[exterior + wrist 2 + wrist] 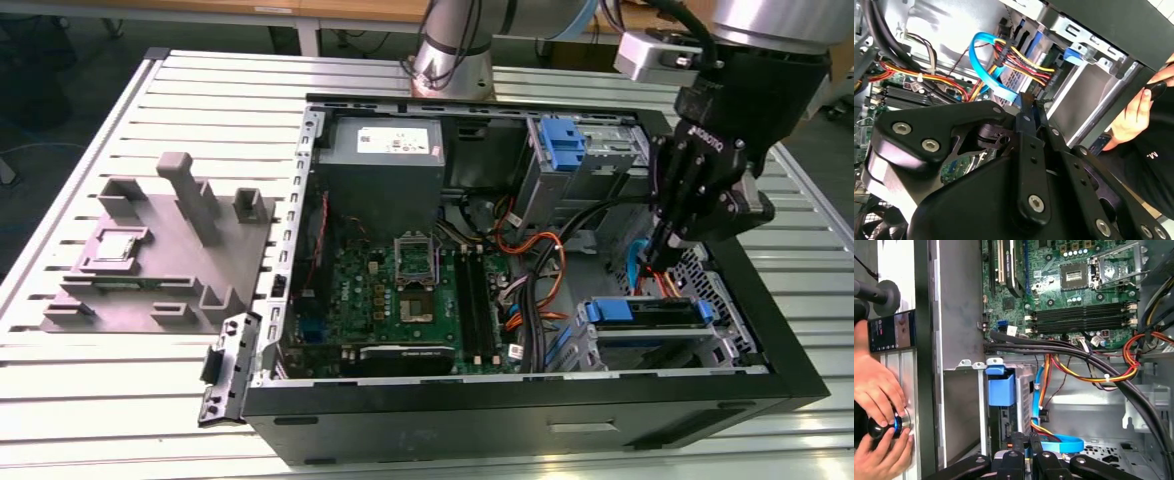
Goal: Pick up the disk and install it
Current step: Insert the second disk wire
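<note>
My gripper (654, 262) hangs low inside the open computer case (767, 300), at the exterior view's right, just above the lower drive bay. My fingers (1020, 439) are drawn narrow, almost together, and they seem to pinch a thin cable. The disk (650, 313) appears to sit already in that bay, lying flat in its blue carrier rails near the case's front corner. I judge the fingers are kept nearly shut so they keep hold of the cable. In both wrist views the light blue data cable (985, 64) and the red-yellow-black power leads (1021, 59) curl close to my fingertips. A blue latch tab (1000, 386) stands on the bay's edge. The power-supply box (384, 160) carries a white sticker; its print is too small to make out. A person's hand (879, 390) rests on a control outside the case
</note>
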